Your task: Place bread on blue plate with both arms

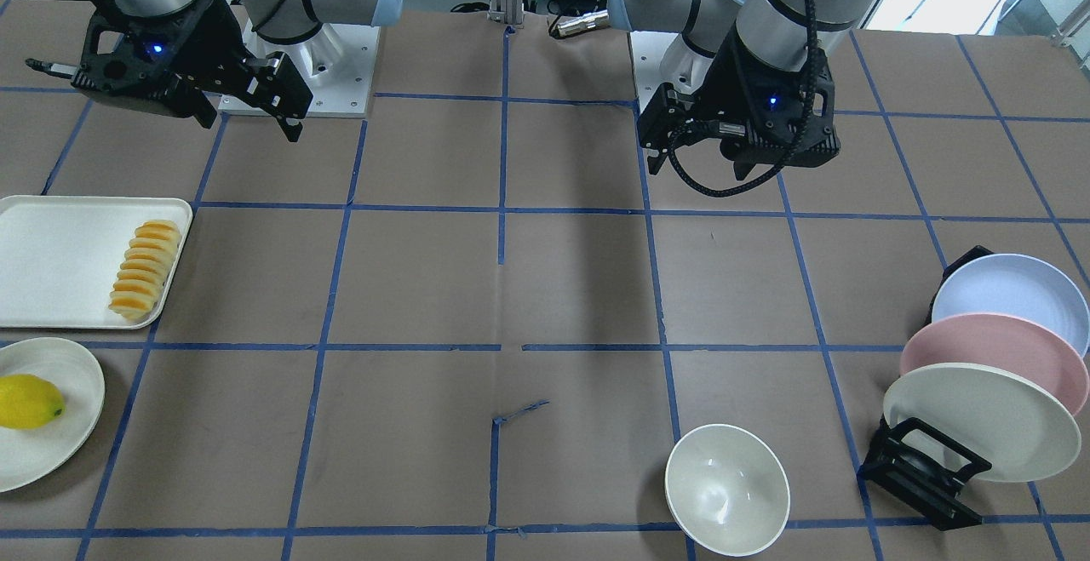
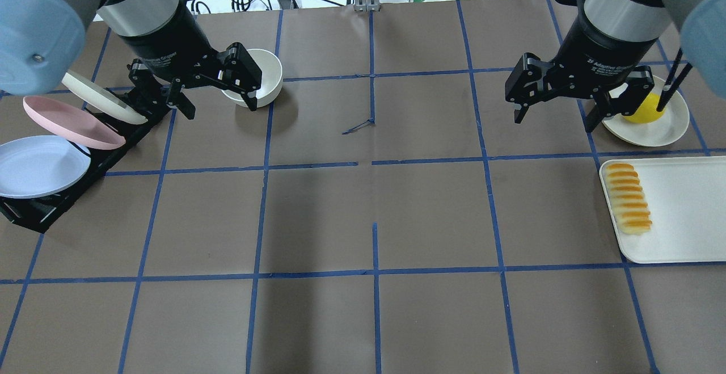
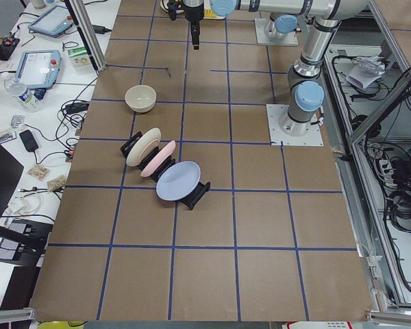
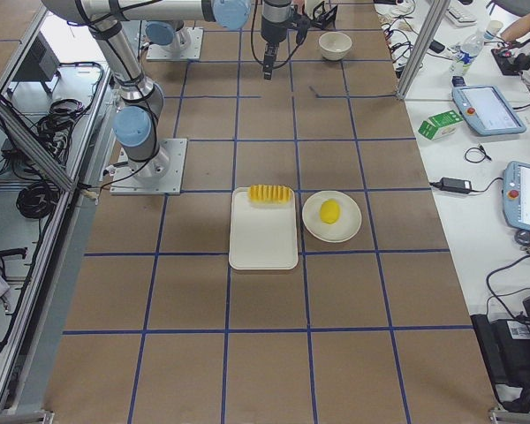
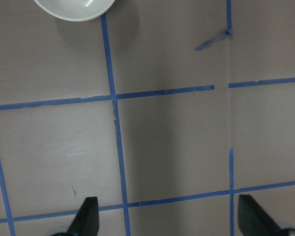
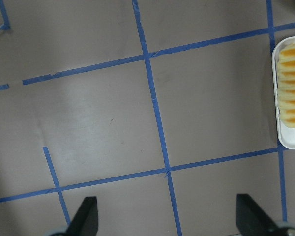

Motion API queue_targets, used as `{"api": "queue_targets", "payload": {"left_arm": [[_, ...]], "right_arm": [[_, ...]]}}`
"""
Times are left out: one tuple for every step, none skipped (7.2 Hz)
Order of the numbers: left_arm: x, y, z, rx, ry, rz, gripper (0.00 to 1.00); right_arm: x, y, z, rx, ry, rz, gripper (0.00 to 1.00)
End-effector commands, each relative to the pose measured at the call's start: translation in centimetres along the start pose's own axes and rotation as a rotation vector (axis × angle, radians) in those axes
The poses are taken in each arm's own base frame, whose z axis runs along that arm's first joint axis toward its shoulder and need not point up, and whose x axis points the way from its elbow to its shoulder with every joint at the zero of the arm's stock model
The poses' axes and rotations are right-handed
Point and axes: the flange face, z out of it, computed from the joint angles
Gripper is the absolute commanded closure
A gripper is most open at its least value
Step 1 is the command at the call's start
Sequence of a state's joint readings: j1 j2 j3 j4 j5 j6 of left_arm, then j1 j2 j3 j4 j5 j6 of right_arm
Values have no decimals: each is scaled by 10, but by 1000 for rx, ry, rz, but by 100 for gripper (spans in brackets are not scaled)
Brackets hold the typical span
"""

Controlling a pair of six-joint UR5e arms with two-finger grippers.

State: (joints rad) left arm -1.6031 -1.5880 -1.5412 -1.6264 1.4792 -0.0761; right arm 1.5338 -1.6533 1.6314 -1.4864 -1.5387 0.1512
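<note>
The bread lies along the inner edge of a white tray on my right side; it also shows in the overhead view and at the right edge of the right wrist view. The blue plate stands tilted in a black rack on my left side, as the slot nearest me, and shows in the front view. My left gripper is open and empty, raised above the table near the rack. My right gripper is open and empty, raised beyond the tray.
A pink plate and a cream plate stand in the same rack. A cream bowl sits just past my left gripper. A lemon lies on a cream plate beyond the tray. Blue tape lines grid the brown table.
</note>
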Motion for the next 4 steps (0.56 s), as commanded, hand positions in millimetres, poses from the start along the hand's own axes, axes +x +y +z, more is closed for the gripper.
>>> {"api": "queue_targets", "payload": {"left_arm": [[-13,6,4,2,-121,4,0],[-18,5,8,1,-173,4,0],[-29,4,15,-20,-172,-25,0],[-62,-1,12,-16,-183,-90,0]], "right_arm": [[1,0,2,-5,1,4,0],[0,0,3,-5,1,4,0],[0,0,5,-10,0,2,0],[1,0,4,-8,9,5,0]]}}
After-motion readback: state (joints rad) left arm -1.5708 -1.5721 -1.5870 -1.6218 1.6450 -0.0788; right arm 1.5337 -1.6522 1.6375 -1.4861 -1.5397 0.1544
